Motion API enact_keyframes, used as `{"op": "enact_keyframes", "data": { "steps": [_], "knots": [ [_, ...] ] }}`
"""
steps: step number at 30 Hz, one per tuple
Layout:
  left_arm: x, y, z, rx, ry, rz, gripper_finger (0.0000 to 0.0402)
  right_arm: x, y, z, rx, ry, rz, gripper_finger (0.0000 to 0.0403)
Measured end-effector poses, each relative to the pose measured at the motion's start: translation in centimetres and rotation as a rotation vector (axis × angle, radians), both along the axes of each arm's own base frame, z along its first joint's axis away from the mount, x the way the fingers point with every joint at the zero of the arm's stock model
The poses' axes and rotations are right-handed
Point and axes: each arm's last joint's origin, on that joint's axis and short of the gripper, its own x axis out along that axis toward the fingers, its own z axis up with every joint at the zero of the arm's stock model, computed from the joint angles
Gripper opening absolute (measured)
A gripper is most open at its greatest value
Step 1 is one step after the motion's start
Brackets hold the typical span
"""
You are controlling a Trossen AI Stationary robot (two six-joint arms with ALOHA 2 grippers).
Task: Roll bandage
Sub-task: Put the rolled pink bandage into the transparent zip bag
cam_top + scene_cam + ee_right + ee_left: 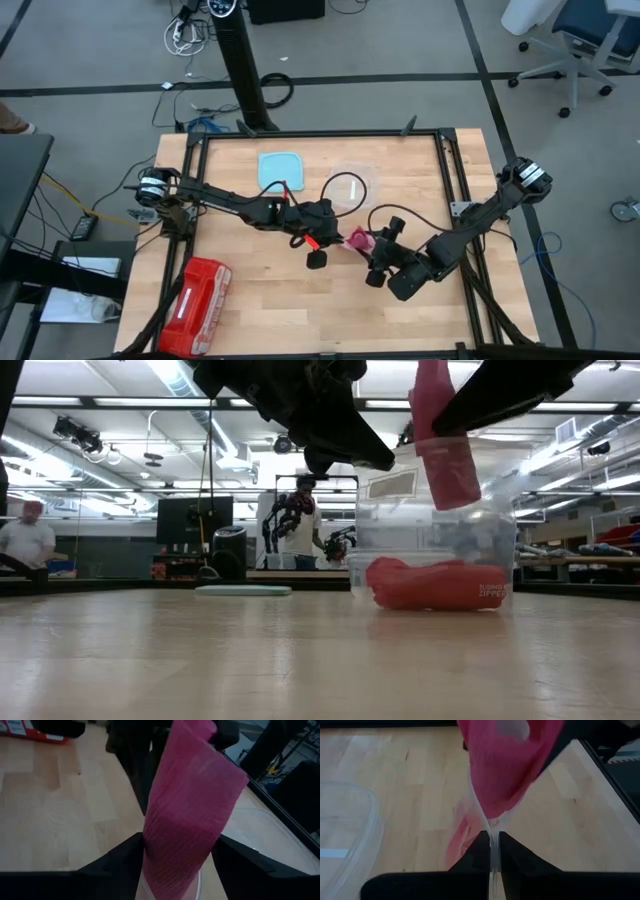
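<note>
The pink-red bandage (358, 240) hangs between my two grippers at mid-table, well above the wood. In the low view it shows as an upright tube (445, 455). My left gripper (492, 851) comes in from the table's left and is shut on it. My right gripper (177, 865) comes in from the right and stands open, with the bandage (190, 805) filling the gap between its fingers. My left gripper pinches a thin, pale edge (492, 839) at the bandage's lower end between its two fingers. The pink fabric (505, 765) spreads out beyond the fingertips. The bandage is lifted clear of the table. My right gripper's fingers (120, 862) flank the bandage; I cannot tell whether they touch it.
A clear plastic container (355, 185) stands just beyond the grippers, and a red shape shows through it in the low view (435, 582). Its teal lid (280, 168) lies at the far left. A glossy red case (195, 305) sits at the near left corner.
</note>
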Motion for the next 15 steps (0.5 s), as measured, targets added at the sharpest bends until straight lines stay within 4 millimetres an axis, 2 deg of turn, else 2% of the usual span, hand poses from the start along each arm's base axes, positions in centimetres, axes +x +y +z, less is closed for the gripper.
{"op": "enact_keyframes", "data": {
  "steps": [9,15],
  "knots": [
    [0.0,-0.1,0.0,-0.001,0.002,-0.002,0.0021,-0.4,-0.4,0.7,0.097,0.083,0.099,0.0220],
    [0.0,-0.2,0.0,-0.012,0.002,-0.006,0.0021,0.0,-1.3,0.6,0.098,0.095,0.063,0.0210]
  ]
}}
